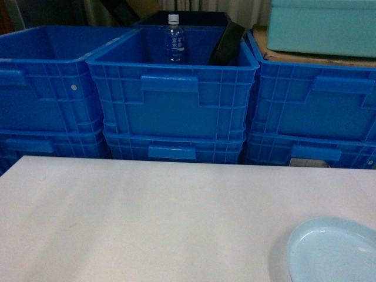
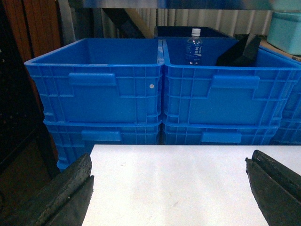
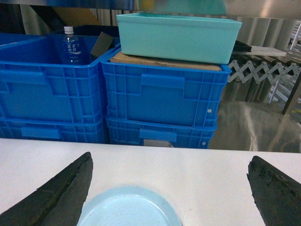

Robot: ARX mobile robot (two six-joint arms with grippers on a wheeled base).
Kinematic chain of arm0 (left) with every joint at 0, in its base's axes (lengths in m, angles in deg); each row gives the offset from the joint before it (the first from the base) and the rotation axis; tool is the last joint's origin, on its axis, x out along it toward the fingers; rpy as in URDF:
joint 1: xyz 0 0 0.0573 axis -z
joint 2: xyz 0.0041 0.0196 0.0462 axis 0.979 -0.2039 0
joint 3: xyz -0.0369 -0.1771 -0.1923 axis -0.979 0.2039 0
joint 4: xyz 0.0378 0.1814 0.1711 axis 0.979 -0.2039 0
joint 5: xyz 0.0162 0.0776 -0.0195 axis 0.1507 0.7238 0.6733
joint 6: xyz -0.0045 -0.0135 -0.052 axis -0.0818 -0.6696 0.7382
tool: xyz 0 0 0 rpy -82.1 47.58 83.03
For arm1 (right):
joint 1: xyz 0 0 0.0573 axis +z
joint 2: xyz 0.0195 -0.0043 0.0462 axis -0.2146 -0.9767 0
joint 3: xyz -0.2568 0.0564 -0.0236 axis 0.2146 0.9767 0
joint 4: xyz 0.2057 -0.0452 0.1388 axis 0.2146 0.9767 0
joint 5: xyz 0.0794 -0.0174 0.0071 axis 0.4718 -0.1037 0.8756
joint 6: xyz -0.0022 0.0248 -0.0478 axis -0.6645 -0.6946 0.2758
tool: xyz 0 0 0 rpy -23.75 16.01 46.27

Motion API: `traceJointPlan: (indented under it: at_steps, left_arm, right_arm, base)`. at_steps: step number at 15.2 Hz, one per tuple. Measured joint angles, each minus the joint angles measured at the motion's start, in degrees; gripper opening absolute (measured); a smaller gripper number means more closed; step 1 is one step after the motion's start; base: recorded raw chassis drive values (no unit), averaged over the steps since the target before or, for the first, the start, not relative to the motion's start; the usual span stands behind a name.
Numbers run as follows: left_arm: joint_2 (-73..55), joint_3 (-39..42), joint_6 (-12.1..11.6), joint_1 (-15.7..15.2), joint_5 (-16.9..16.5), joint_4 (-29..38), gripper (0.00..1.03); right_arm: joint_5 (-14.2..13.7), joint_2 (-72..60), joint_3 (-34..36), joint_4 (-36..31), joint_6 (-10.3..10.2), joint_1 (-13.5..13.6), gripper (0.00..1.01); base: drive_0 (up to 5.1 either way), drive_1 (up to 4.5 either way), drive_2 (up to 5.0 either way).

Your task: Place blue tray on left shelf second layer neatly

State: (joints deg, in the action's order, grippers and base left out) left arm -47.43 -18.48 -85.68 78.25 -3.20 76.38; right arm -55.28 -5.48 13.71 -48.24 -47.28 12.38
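The blue tray [image 1: 332, 249], a pale round dish with a raised rim, lies on the white table [image 1: 147, 217] at its front right corner. In the right wrist view the blue tray [image 3: 129, 207] sits low between the fingers, nearer the left one. My right gripper [image 3: 169, 162] is open above the table, touching nothing. My left gripper [image 2: 169, 162] is open over bare table near its left edge. Neither gripper shows in the head view. The left shelf is not in sight in the left wrist view; its second layer cannot be made out.
Stacked deep-blue crates [image 1: 173, 94] stand just behind the table. The middle one holds a water bottle [image 1: 174, 38] and a black object [image 1: 226, 44]. A teal container [image 3: 176, 35] rests on cardboard on the right stack. A folding metal rack [image 3: 263, 70] is at right.
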Motion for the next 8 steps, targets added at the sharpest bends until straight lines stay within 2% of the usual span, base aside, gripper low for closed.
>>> traceJointPlan:
  at_steps: [8]
  left_arm:
    - [0.00,0.00,0.00,0.00,0.00,0.00,0.98]
  right_arm:
    - [0.00,0.00,0.00,0.00,0.00,0.00,0.98]
  base:
    - [0.0,0.00,0.0]
